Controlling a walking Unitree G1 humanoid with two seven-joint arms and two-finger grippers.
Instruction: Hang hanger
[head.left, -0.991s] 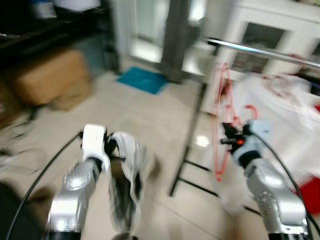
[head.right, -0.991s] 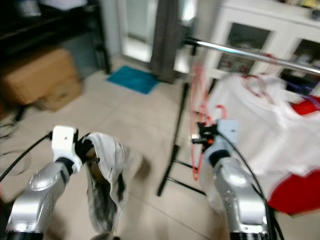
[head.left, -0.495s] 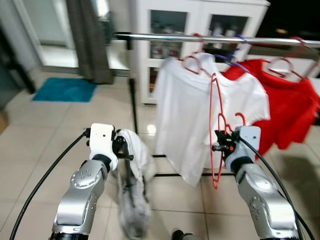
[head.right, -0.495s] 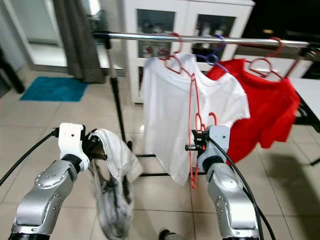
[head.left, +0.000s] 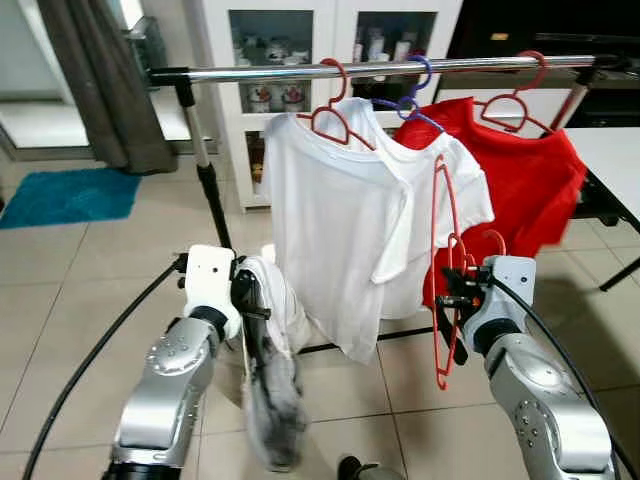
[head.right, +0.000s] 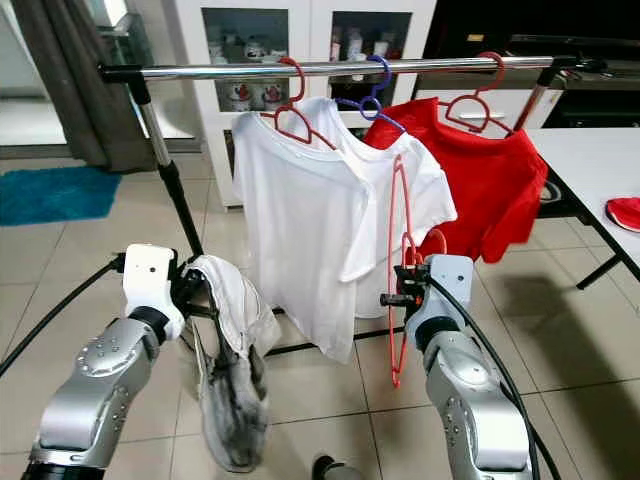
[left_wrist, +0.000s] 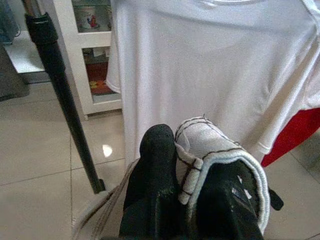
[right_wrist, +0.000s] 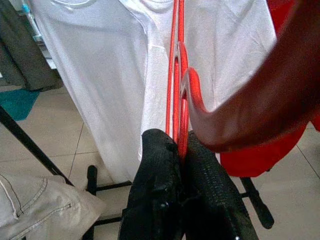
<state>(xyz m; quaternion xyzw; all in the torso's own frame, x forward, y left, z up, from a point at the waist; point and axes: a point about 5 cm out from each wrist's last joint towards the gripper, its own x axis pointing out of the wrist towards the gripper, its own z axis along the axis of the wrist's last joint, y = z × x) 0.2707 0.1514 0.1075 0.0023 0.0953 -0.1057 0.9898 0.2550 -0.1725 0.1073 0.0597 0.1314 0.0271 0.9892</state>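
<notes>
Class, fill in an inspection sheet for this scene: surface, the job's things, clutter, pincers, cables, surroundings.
Surface: pale tiled floor.
Job's things: empty red hanger held upright, below the rail; not yet hung.
Clutter: white shirt and red shirt hang on the rail; red item on a table at the right edge.
Pincers: right pincer shut on the red hanger; left pincer shut on a white-and-dark garment that hangs down.
Cables: black cable along the left arm, another along the right.
Surroundings: white glass-door cabinet, grey curtain, blue mat.
</notes>
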